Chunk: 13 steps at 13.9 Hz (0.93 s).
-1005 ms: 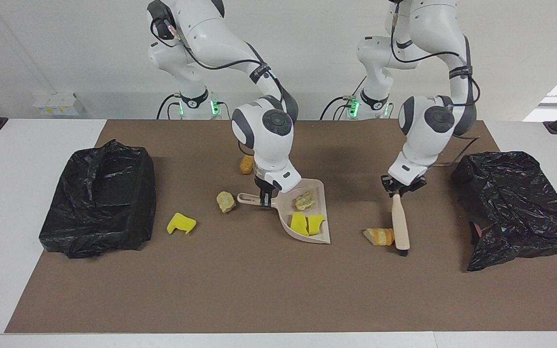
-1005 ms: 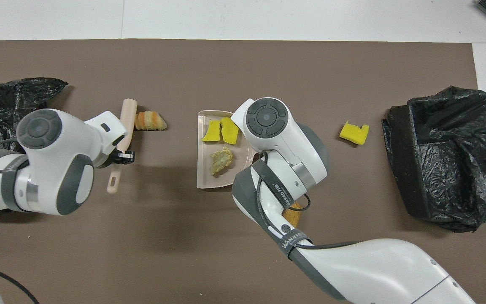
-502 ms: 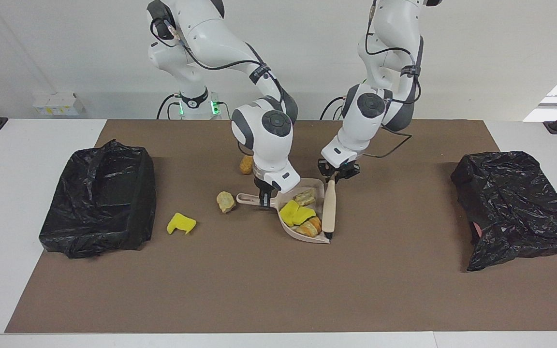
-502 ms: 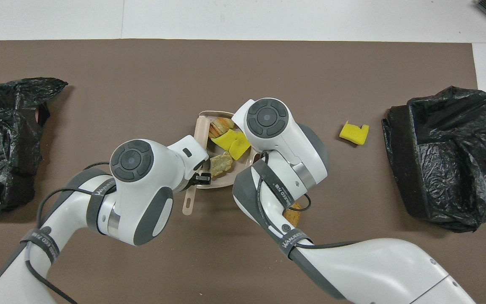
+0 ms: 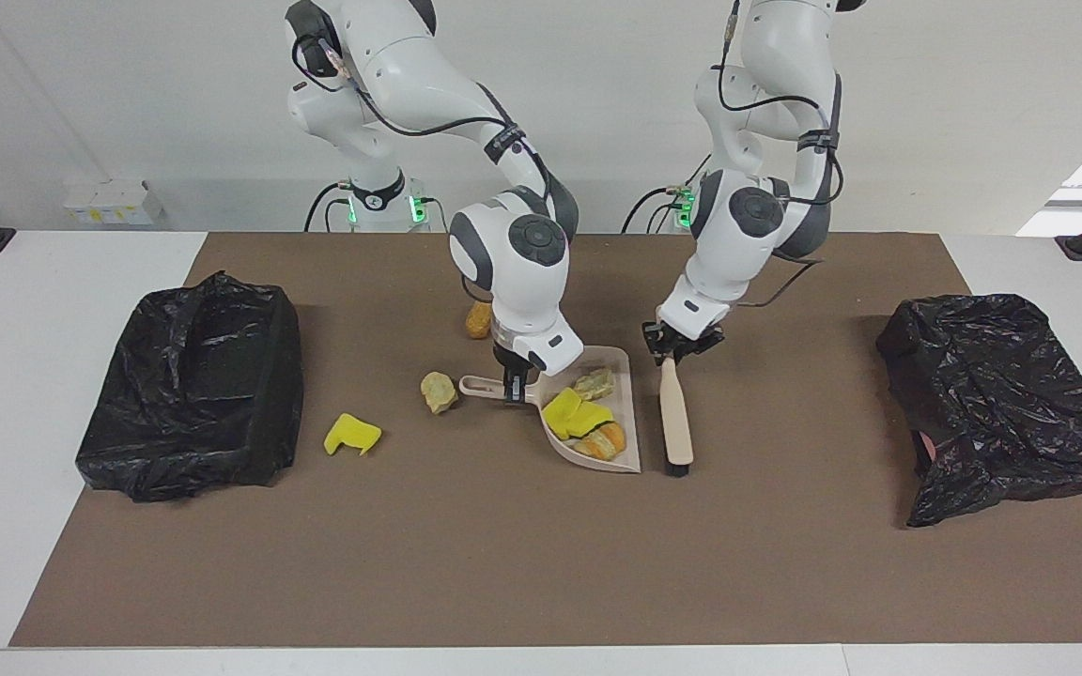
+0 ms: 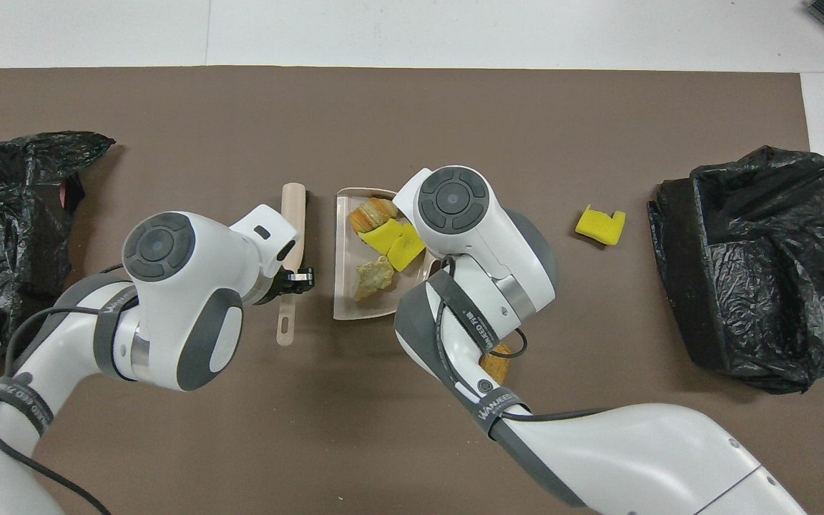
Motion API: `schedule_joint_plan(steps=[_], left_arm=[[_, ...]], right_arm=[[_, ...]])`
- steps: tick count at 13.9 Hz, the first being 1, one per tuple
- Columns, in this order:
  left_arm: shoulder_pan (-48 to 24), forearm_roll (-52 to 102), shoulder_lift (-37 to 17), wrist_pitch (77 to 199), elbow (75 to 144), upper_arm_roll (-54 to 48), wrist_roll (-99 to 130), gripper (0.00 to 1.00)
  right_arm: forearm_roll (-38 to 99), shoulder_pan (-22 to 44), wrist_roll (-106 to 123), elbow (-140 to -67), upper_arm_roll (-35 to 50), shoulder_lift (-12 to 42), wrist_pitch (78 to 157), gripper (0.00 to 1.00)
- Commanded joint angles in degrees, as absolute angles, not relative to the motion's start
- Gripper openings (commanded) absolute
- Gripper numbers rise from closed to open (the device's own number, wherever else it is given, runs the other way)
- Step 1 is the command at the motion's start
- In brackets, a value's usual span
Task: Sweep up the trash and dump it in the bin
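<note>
While the brown mat (image 5: 503, 563) covers the table, two black bag-lined bins sit at its ends: one at the right arm's end (image 5: 193, 385), one at the left arm's end (image 5: 1001, 394). Beige dustpan (image 5: 621, 413) mid-mat holds four trash scraps (image 5: 583, 418). Right gripper (image 5: 514, 387) pinches the dustpan handle. Left gripper (image 5: 677, 349) pinches the brush (image 5: 675, 422), which is just beside the pan's open edge, bristle end touching the mat. Loose: yellow chunk (image 5: 351, 434), tan lump (image 5: 438, 391), orange-brown lump (image 5: 478, 320) nearer the robots.
</note>
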State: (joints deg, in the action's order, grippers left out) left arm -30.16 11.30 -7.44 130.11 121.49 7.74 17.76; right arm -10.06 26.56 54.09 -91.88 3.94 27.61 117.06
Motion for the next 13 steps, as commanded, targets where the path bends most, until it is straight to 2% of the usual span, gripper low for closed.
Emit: schedule_joint_plan(steps=[1, 8, 10, 13], left_arm=[[-26.9, 9.1, -4.0, 125.6, 121.9, 7.4, 17.7, 0.00], [-28.0, 7.6, 1.7, 118.5, 124.7, 7.0, 24.3, 0.00], [-31.7, 7.7, 4.2, 119.2, 127.8, 6.9, 28.6, 0.00], [-38.3, 7.7, 7.5, 123.1, 132.7, 6.7, 36.1, 0.00]], right_arm=[[-10.4, 25.8, 54.0, -93.6, 4.4, 26.8, 117.3, 0.00], [-9.1, 21.7, 53.0, -93.3, 4.6, 24.6, 117.4, 0.00], [-7.7, 17.3, 54.3, -93.8, 4.7, 21.9, 116.2, 0.00], [-6.6, 13.9, 56.2, -94.8, 4.6, 17.6, 113.6, 0.00]])
